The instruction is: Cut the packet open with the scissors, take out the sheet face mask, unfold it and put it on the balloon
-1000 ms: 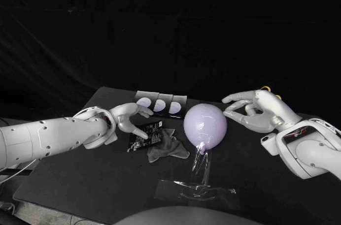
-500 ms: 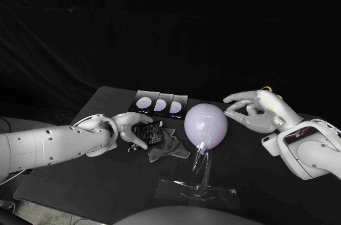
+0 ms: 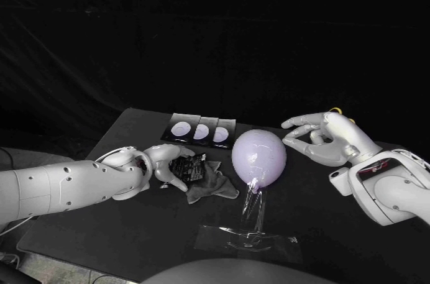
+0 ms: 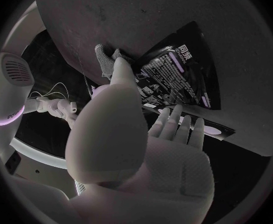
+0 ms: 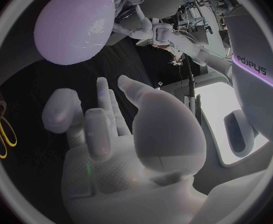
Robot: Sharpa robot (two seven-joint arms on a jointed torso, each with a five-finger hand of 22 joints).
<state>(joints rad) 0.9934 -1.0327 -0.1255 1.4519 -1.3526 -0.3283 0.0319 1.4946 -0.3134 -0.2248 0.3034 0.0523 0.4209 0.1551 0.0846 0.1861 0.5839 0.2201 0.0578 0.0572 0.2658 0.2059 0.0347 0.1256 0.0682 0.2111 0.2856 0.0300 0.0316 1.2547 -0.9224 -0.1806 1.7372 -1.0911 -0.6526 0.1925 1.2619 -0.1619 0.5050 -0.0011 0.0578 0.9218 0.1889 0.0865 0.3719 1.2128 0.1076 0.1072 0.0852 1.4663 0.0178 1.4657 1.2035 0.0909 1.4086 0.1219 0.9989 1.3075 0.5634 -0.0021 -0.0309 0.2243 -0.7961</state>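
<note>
This looks like a robotics lab set up as a test bench, not a home or a shop. A black cloth backdrop hangs behind a black table. Two white machine arms, the left arm and the right arm, reach in over the table from either side. The props are staged: a pale balloon sits on a clear stand, and a neat row of flat dark cards lies at the far edge.
</note>
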